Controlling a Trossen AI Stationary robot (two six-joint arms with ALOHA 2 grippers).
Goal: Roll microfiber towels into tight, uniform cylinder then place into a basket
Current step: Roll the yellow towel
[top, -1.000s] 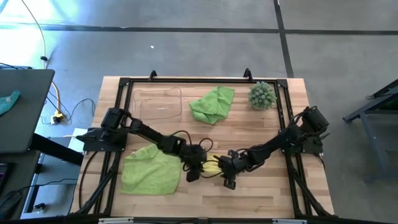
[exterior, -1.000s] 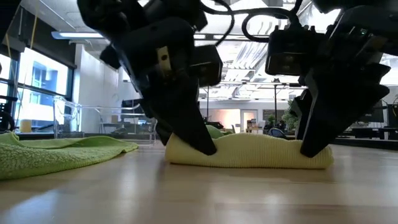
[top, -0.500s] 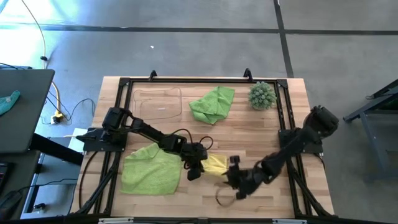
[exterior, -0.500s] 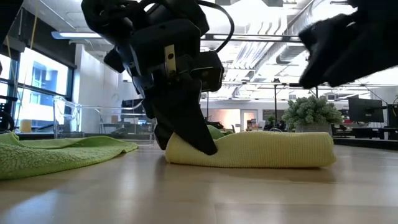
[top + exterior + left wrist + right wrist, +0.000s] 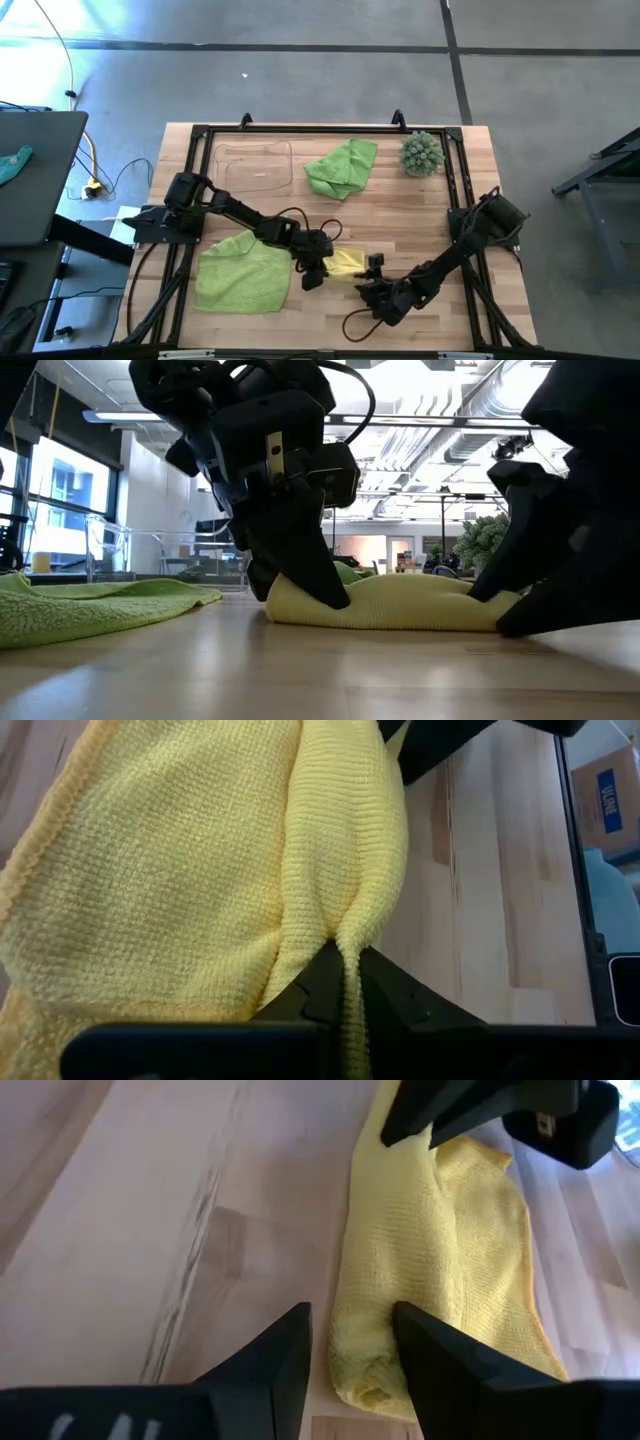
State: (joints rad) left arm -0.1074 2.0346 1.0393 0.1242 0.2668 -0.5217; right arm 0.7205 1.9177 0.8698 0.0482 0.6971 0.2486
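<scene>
- The left gripper's fingers (image 5: 330, 990) are pinched tight on a fold of the yellow towel (image 5: 347, 263), just below the middle of the high view; the left gripper (image 5: 312, 275) sits at that towel's left end.
- The right gripper's fingers (image 5: 285, 1360) stand spread, their tips at the near end of the yellow towel (image 5: 430, 1280), one finger on bare wood beside it and the other against the cloth.
- The right gripper (image 5: 372, 285) lies in the lower middle of the high view, right of the left one.
- In the low view the yellow towel (image 5: 400, 605) lies as a low, loosely rolled bundle on the table (image 5: 300, 680), the left gripper (image 5: 300, 580) pressing on its left end.
- One lime green towel (image 5: 243, 273) lies spread flat at lower left of the table.
- The other green towel (image 5: 341, 166) is bunched at upper centre.
- The clear basket (image 5: 254, 165) sits at upper left, just left of that bunched towel.
- A spiky green plant (image 5: 421, 153) stands at upper right.
</scene>
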